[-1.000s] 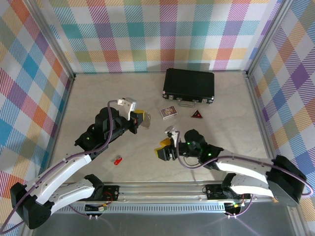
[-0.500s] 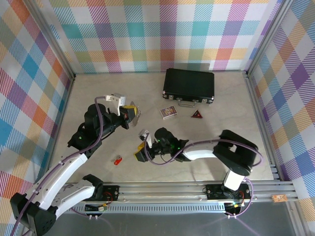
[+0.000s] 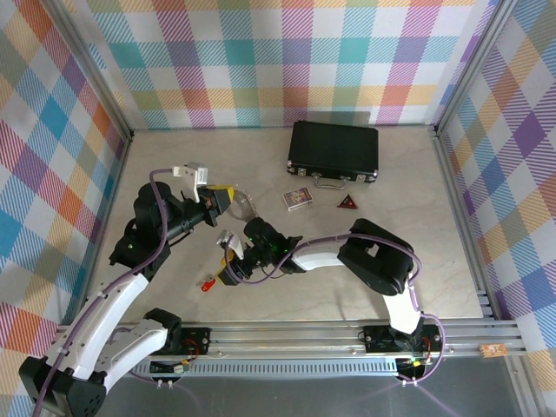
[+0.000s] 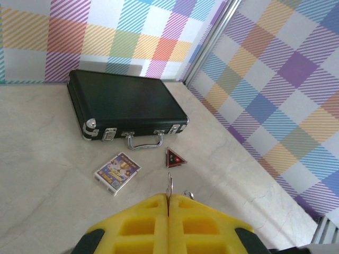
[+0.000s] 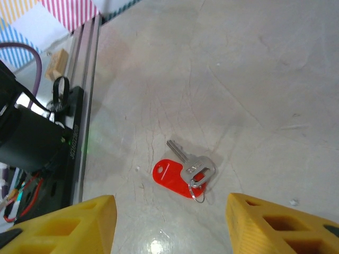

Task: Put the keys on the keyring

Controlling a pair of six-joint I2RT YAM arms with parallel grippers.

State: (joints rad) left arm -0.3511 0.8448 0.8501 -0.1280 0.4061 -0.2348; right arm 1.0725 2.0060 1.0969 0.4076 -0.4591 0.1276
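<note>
Left jaws were clamped shut on keyring (image 4: 169, 185). Right jaws stood open; key (image 5: 183, 173) lay flat on tabletop (image 5: 238, 79) between and below them. Risk: flat key could skid from closing jaws.

The top camera sits high above and behind the arm bases, facing down on the whole desk (image 3: 408, 226) from far off. The left wrist camera rides just behind the left claw (image 4: 168, 203), facing forward and slightly down toward the black case (image 4: 124, 103) well beyond the claw; the top view shares that case. The right wrist camera looks steeply down from close to the desk, past the right claw (image 5: 169, 211), at the key (image 5: 183, 172) just ahead of it, also shared with the top view.
</note>
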